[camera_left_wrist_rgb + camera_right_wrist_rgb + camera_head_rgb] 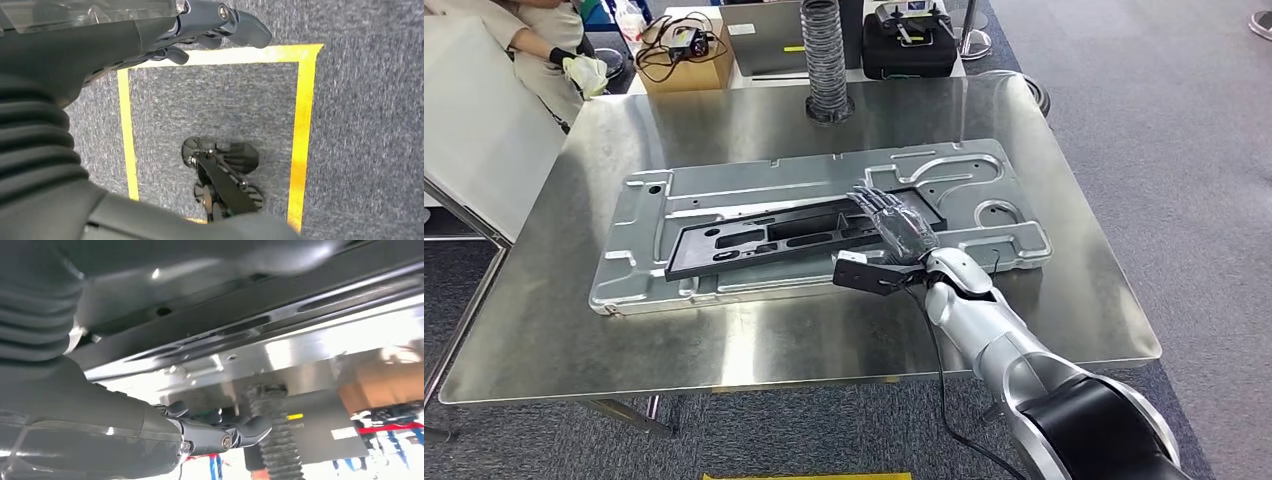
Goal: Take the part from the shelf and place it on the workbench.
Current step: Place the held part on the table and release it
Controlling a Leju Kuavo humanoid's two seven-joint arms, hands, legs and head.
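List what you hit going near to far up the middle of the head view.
Yellow floor tape → workbench near edge → silver panel → black part lying on it → ribbed grey hose standing at the far edge.

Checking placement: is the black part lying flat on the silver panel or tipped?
Flat: black part lies lengthwise on silver panel; right hand is moving above its end.

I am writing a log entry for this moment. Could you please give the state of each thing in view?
black part: lying flat on the metal panel
metal panel: flat on the workbench
workbench: bearing the panel
right hand: fingers extended, moving above the part's end
left hand: hanging over the floor, holding nothing
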